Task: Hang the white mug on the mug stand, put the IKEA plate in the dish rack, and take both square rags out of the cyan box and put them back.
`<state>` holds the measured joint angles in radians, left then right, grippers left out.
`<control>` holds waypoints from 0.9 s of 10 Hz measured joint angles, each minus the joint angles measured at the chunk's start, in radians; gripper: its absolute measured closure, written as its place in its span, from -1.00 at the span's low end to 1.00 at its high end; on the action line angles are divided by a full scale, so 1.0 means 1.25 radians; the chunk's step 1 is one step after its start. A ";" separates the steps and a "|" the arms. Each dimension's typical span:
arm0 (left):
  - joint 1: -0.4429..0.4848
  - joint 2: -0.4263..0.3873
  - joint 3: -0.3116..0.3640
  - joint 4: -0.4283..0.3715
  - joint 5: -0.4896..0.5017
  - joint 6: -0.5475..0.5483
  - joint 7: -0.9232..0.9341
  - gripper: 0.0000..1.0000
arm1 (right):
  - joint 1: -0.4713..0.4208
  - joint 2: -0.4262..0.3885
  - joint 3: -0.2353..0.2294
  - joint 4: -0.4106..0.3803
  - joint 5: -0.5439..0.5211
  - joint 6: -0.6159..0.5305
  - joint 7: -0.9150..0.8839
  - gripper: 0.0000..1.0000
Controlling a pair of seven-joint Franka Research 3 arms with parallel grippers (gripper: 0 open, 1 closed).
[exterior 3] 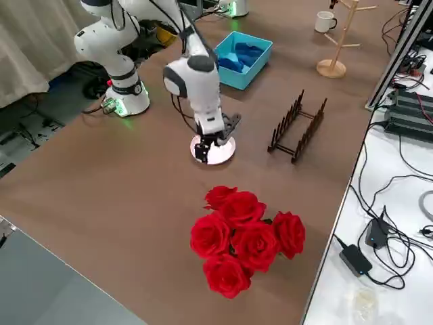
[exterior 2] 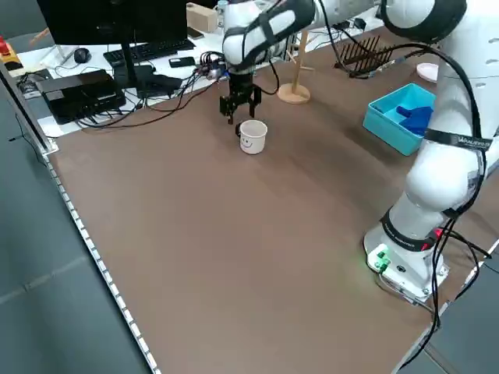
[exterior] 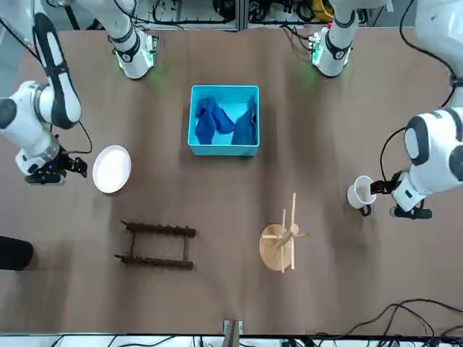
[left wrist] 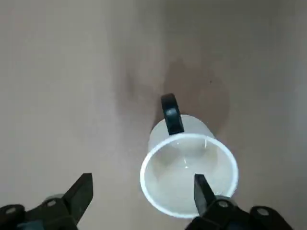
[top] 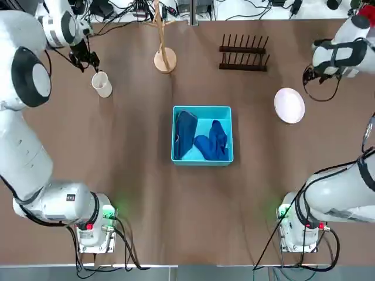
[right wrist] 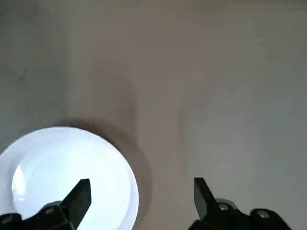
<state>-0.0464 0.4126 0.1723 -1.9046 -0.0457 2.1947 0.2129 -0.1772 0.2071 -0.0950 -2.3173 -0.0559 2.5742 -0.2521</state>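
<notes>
While you look over the counter (top: 135,175), note the cyan box (top: 202,159) sits mid-counter with both dark blue rags (top: 186,133) inside: one folded along one wall, the other (top: 213,142) bunched up beside it, touching. Nothing else is in the box.

Your left gripper (left wrist: 144,189) hovers by the white mug (top: 102,84), jaws spread wide and holding nothing; in the left wrist view one finger (left wrist: 201,191) overlaps the mug rim and the other is out over bare counter. The mug stands upright, mouth up and empty, with a dark handle and a small face mark on its side in the left side view. It is well apart from the mug stand (top: 163,50), which stands upright at the far edge with bare pegs.

Your right gripper (right wrist: 139,196) is over the counter just beside the plate (top: 289,105), jaws wide open, empty; one finger (right wrist: 76,199) shows over the plate's edge in the right wrist view. The plate lies flat, nothing on it. The dish rack (top: 244,52) sits near the far edge, between stand and plate, slots unfilled.

Red roses (exterior 3: 245,237) stand in a black vase on the counter out past the plate.
</notes>
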 joint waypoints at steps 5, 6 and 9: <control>0.000 0.026 0.000 -0.042 0.000 0.030 0.017 -0.79 | 0.000 0.083 0.005 -0.003 0.000 0.078 -0.002 -0.89; 0.000 0.026 0.000 -0.045 0.000 0.033 0.019 -0.71 | 0.000 0.098 0.006 -0.005 0.000 0.100 -0.002 -0.86; 0.009 0.028 0.001 -0.058 -0.001 0.056 0.019 -0.28 | 0.001 0.134 0.008 -0.018 0.000 0.163 -0.002 -0.71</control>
<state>-0.0352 0.4479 0.1730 -1.9769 -0.0471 2.2647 0.2365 -0.1766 0.3742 -0.0855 -2.3401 -0.0559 2.7785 -0.2551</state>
